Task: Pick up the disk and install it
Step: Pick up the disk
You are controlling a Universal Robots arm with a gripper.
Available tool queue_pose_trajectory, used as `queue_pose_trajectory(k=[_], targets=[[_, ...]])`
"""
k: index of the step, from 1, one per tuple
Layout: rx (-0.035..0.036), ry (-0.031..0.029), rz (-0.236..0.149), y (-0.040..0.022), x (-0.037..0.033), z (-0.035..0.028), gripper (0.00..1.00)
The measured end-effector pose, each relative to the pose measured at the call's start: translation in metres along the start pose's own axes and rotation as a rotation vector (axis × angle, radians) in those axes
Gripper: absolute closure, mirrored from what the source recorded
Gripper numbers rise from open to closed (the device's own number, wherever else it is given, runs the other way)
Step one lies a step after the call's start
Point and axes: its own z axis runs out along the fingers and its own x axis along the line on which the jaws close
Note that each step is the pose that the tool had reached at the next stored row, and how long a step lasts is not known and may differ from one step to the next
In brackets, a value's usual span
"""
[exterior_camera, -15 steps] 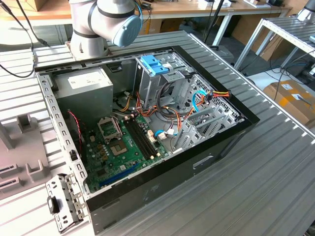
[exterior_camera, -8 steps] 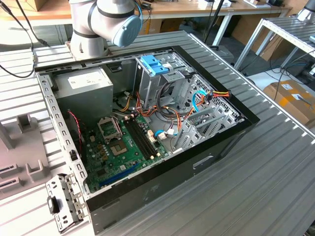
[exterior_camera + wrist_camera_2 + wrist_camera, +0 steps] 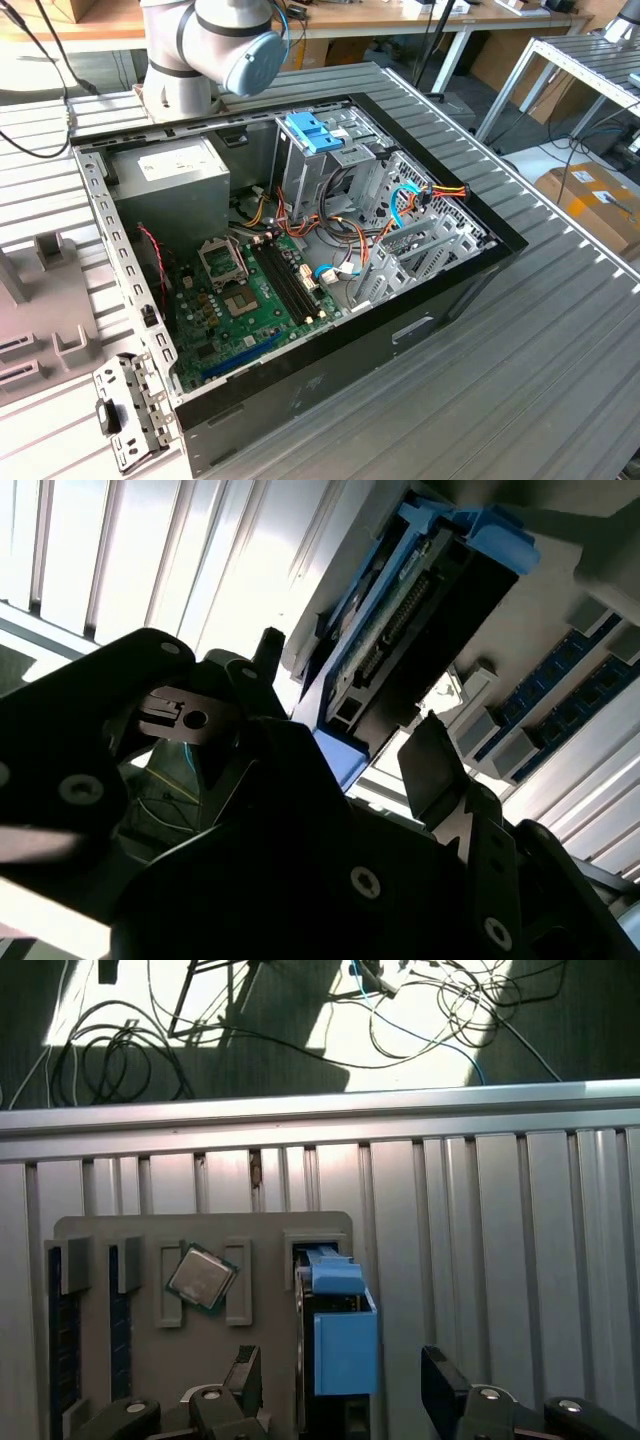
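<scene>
My pincer is released, its fingers either side of the disk without contact. The disk stands edgewise in the grey tray. In the exterior view the tray sits at 9 o'clock of the computer case.

Exterior view: even room light; computer case interior clearly lit.
Second wrist view: my gripper silhouetted against glaring slatted table.
First wrist view: sunlit floor, hard shadows.
</scene>
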Motion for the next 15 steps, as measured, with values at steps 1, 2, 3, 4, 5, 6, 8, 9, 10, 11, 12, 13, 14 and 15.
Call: queue_pose_trajectory(k=[1, 2, 3, 4, 5, 6, 8, 9, 10, 11, 12, 13, 14, 15], targets=[[0.0, 0.0, 0.0, 0.0001, -0.0014, 0.0004, 0.26], [0.0, 0.0, 0.0, 0.0002, -0.0029, 0.0008, 0.26], [0.0, 0.0, 0.0, 0.0002, -0.0042, 0.0013, 0.26], [0.0, 0.0, 0.0, 0.0003, -0.0048, 0.0015, 0.26], [0.0, -0.0001, 0.0, 0.0004, -0.0055, 0.0018, 0.26], [0.0001, -0.0001, 0.0, 0.0004, -0.0061, 0.0021, 0.26], [0.0, 0.0, 0.0, 0.0004, -0.0078, 0.003, 0.26], [0.0001, 0.0, 0.0, 0.0005, -0.0083, 0.0034, 0.26], [0.0, 0.0, 0.0, 0.0005, -0.0087, 0.0036, 0.26], [0.0, 0.0, 0.0, 0.0005, -0.0094, 0.0041, 0.26], [0.0001, 0.0, 0.0, 0.0005, -0.0097, 0.0045, 0.26], [0.0, 0.0, 0.0, 0.0005, -0.01, 0.0047, 0.26], [0.0, 0.0, 0.0, 0.0005, -0.0104, 0.0051, 0.26], [0.0, 0.0, 0.0, 0.0006, -0.0108, 0.0055, 0.26]])
